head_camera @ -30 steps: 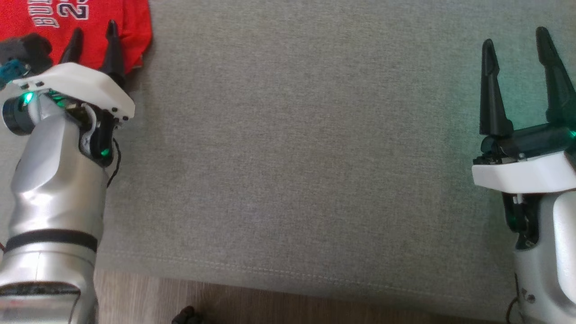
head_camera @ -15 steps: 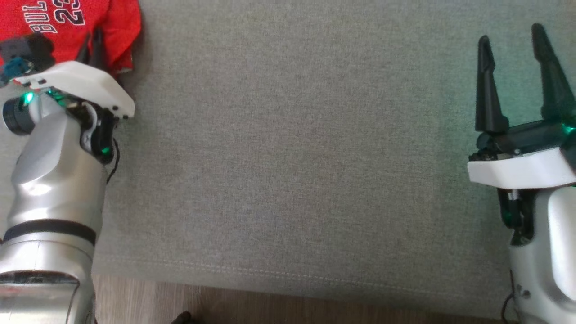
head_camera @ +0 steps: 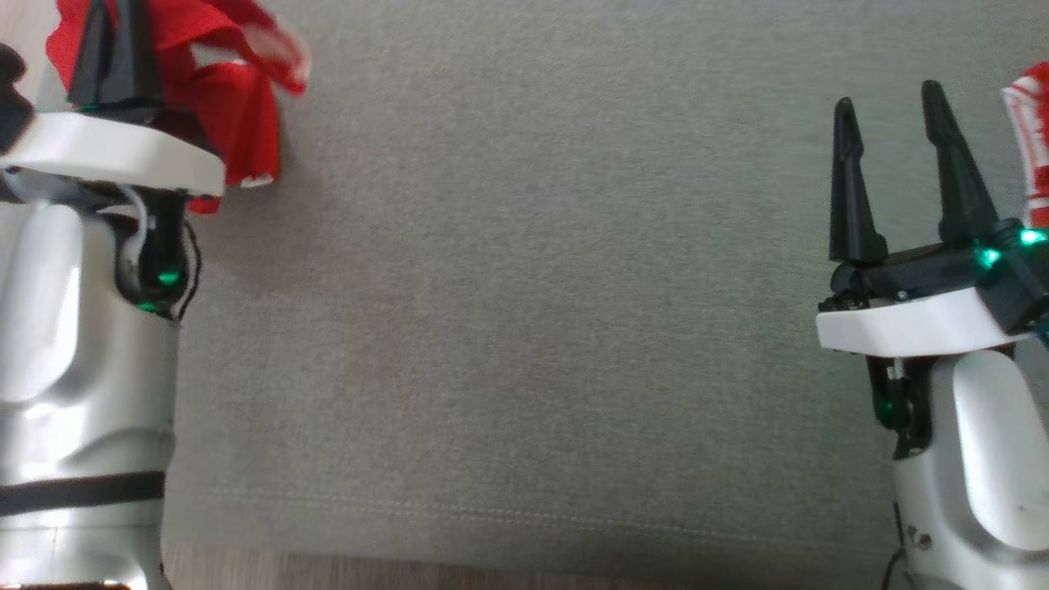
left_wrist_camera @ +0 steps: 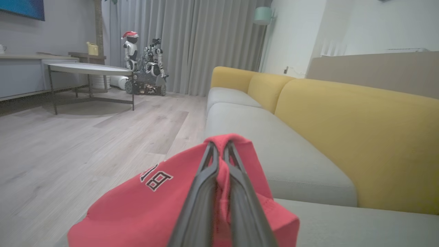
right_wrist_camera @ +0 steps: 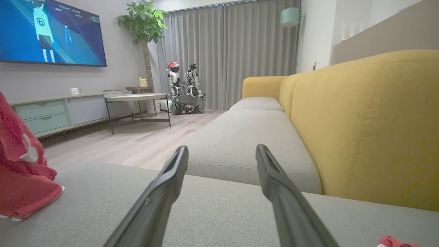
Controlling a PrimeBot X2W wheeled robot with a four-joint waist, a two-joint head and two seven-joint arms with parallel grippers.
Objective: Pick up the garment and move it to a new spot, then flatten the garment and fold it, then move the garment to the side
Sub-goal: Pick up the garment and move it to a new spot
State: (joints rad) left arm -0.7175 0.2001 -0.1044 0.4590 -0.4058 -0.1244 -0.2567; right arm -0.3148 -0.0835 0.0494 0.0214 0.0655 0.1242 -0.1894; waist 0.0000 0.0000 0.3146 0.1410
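Over a grey sofa seat cushion (head_camera: pixel 524 328), upper left in the head view, the left gripper (left_wrist_camera: pixel 220 145) clamps a bunched red jersey (left_wrist_camera: pixel 137 209), held up probably for carrying; the right gripper (head_camera: pixel 887 93) has its fingers apart.

I work over a grey sofa seat (head_camera: pixel 524 287), woven cloth with 1 stitched seam (head_camera: pixel 524 515) near its front edge. At my left the red garment (right_wrist_camera: pixel 20 178) hangs with its lower hem down on the cushion. At my right lies 1 red-and-white cloth (head_camera: pixel 1029 139).
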